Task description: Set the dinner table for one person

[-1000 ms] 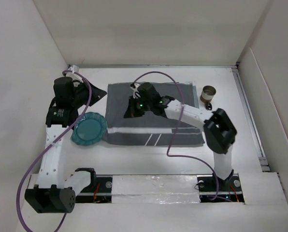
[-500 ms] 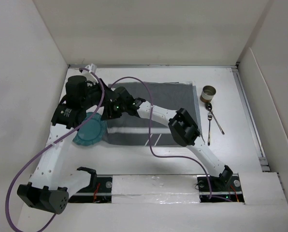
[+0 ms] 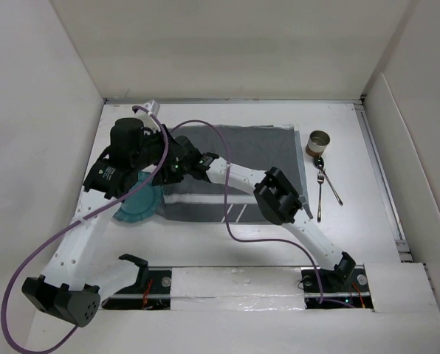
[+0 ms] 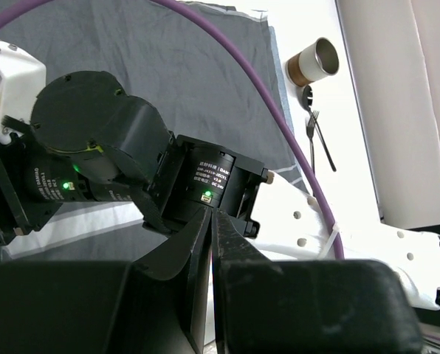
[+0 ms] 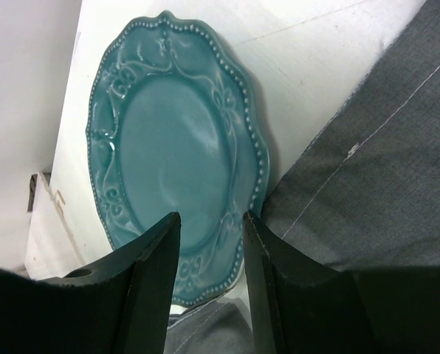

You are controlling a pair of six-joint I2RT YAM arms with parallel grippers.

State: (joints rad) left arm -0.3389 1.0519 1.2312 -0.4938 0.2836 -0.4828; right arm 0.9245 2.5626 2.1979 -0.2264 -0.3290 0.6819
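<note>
Dinner table (image 3: 356, 221): white flat surface that fills the floor of the top view, walled in white on the left, far and right sides; everything else is carried on it.
Mat (image 3: 260, 151): dark grey cloth with white stripes, laid flat on the middle of the table, toward the far side.
Plate (image 5: 172, 169): teal, scalloped rim with beaded edge, lying flat at the left edge of the mat; whether its rim lies over the cloth or only touches it cannot be told. In the top view it (image 3: 135, 210) is partly covered by the left arm.
Right gripper (image 5: 210, 217): reached across the mat to the left, held above the right part of the plate; fingers (image 5: 155, 273) are parted with a gap, and nothing is clamped between them.
Left gripper (image 4: 211, 215): fingertips are pressed together, nothing is held; it is held above the right arm's wrist, over the left part of the mat.
Cup (image 3: 318, 142): small, brown band, set on the table just beside the far right corner of the mat.
Fork and spoon (image 3: 320, 188): laid on the table right of the mat, just near of the cup, heads close together, handles spread toward the near side.
Cable (image 3: 227, 221): purple, looped from the right arm over the mat.
</note>
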